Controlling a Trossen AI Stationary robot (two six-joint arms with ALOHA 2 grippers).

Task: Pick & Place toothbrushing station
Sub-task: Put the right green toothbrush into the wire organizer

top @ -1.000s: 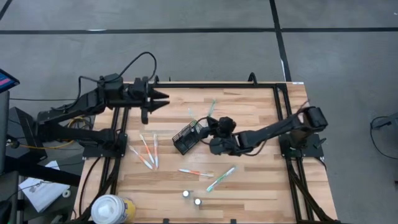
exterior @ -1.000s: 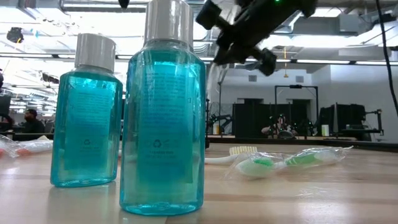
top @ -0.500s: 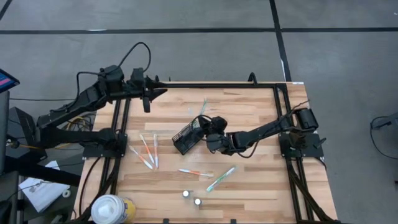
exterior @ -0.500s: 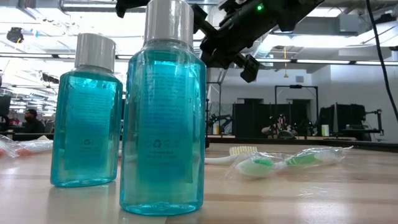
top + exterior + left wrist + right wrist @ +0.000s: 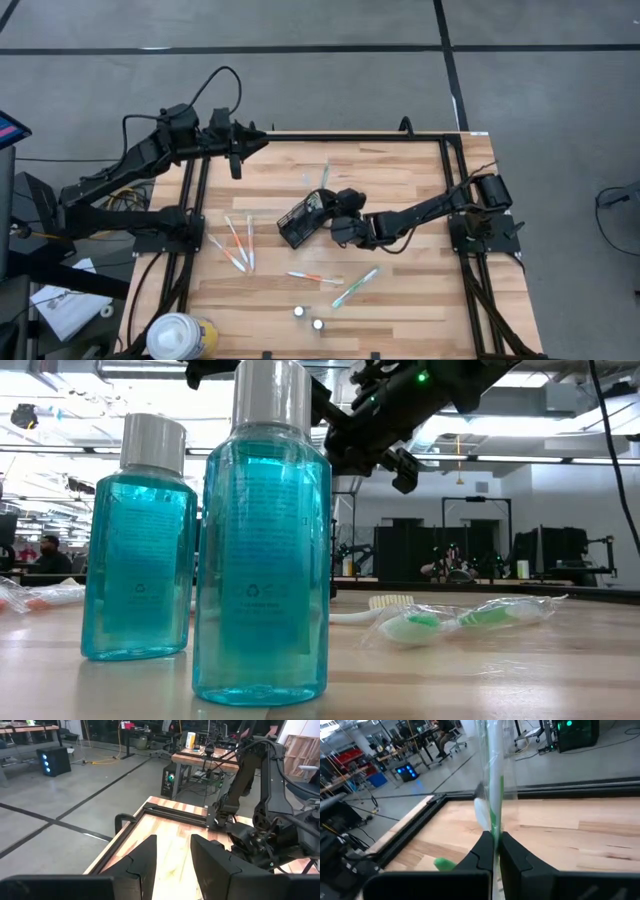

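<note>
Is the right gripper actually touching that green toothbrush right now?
Touching. The right wrist view shows the right gripper shut on the wrapped green toothbrush, its shaft rising from between the fingers.

**A robotics lab on an open workshop floor**

I work in a large indoor lab, not a home. My wooden surface (image 5: 400, 290) sits in a black metal frame (image 5: 455, 170) on a grey concrete floor (image 5: 300, 60) marked with dark lines. Looking past my left end effector (image 5: 172, 857), I see other benches (image 5: 200, 757) loaded with equipment, a computer tower with blue lights (image 5: 52, 761) and yellow cables (image 5: 107, 759) trailing across the floor. From table height, the room behind shows ceiling strip lights (image 5: 70, 450), exposed ducts, dark monitors (image 5: 560, 555) on desks and a seated person (image 5: 45, 548) far off.
</note>
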